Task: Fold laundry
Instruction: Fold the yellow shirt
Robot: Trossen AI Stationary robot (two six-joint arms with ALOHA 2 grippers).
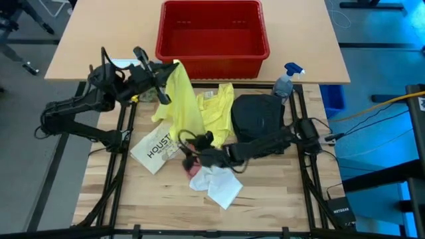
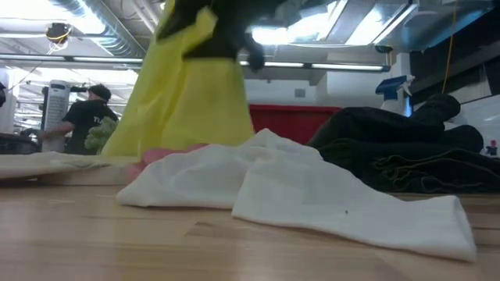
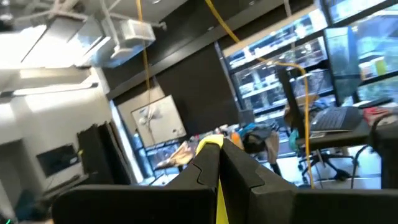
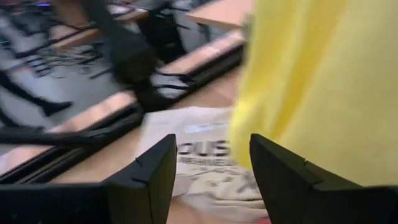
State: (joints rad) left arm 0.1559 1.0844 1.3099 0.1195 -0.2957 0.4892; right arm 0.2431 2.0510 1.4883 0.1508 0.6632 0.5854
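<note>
Left gripper (image 1: 161, 78), upper left of high view, pinches the yellow T-shirt (image 1: 188, 106) aloft; shirt hangs to frame centre. Right gripper (image 1: 189, 147), centre, fingers spread, holds nothing. Suggest: right gripper catches the hanging hem, clear of the "HOUSTON" item (image 1: 154, 150), then spread flat.

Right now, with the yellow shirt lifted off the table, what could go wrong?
1. The left claw pinches only a small bit of the yellow T-shirt; it could slip out and drop in a heap.
2. The shirt's lower part still lies over the HOUSTON item, so pulling higher may drag it.
3. The open right claw, close to the hanging cloth, might snag it or grab the pink cloth instead.
</note>
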